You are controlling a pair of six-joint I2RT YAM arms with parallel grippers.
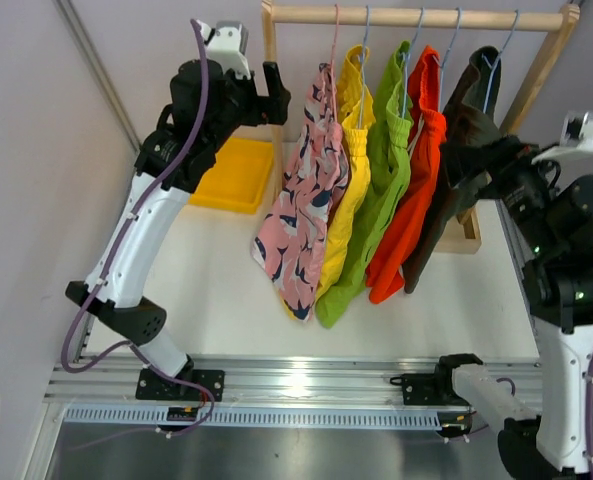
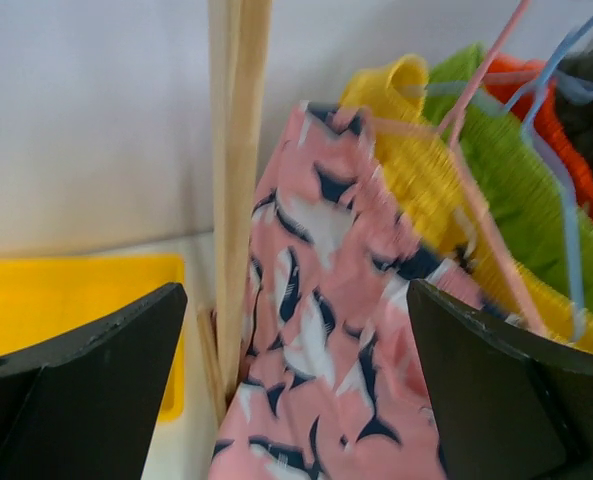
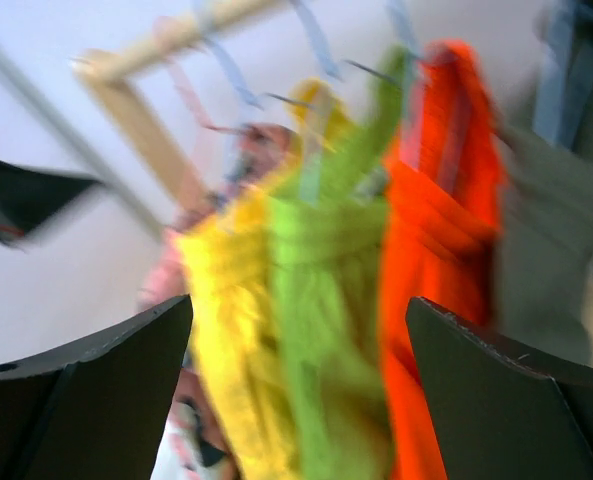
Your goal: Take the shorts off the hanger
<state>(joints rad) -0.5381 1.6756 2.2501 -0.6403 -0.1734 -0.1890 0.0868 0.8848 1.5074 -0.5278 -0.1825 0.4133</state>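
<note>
Five pairs of shorts hang on hangers from a wooden rail [image 1: 416,16]: pink patterned [image 1: 301,215], yellow [image 1: 348,160], lime green [image 1: 381,195], orange [image 1: 416,190] and dark olive-brown [image 1: 468,110]. My left gripper [image 1: 276,100] is open and empty, raised beside the rack's left post, just left of the pink shorts. In the left wrist view the pink shorts [image 2: 326,300] fill the gap between its fingers [image 2: 296,290]. My right gripper [image 1: 454,160] is open and empty, right against the dark shorts. The blurred right wrist view [image 3: 299,300] shows yellow [image 3: 226,330], green [image 3: 326,300] and orange shorts [image 3: 436,230] ahead.
A yellow bin [image 1: 231,175] sits on the white table behind the left arm; it also shows in the left wrist view [image 2: 66,300]. The rack's left post [image 2: 238,150] stands close to the left fingers. The rack's slanted right leg [image 1: 536,70] is behind the right arm.
</note>
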